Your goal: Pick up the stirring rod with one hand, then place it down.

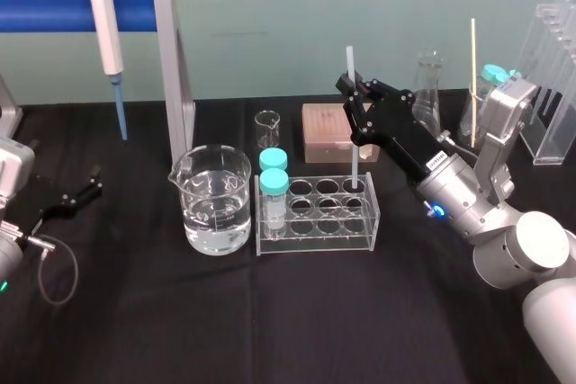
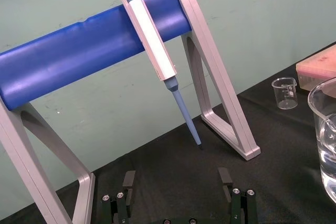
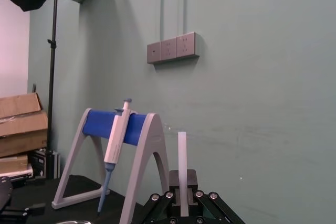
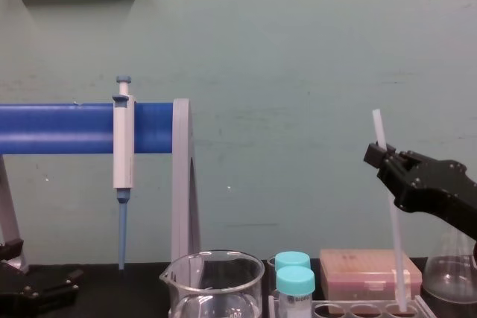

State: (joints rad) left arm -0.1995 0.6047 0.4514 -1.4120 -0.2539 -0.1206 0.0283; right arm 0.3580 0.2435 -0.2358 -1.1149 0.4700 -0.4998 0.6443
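Observation:
The stirring rod (image 1: 350,62) is a thin white translucent stick standing almost upright. My right gripper (image 1: 355,101) is shut on it a little below its top. Its lower end reaches into a back right hole of the clear test tube rack (image 1: 315,233). From the chest view, the stirring rod (image 4: 397,251) runs down from the right gripper (image 4: 384,160) to the rack. The right wrist view has the stirring rod (image 3: 182,153) rising from between the right gripper's (image 3: 182,195) fingers. My left gripper (image 1: 79,193) is parked low at the far left, and in its wrist view the left gripper (image 2: 177,179) is open and holds nothing.
A large beaker of water (image 1: 214,200) and two teal-capped vials (image 1: 273,188) stand left of the rod. Behind are a small beaker (image 1: 267,128), a pink box (image 1: 330,130), a flask (image 1: 430,87) and clear racks (image 1: 556,87). A pipette (image 1: 106,24) hangs on the blue stand (image 1: 54,4).

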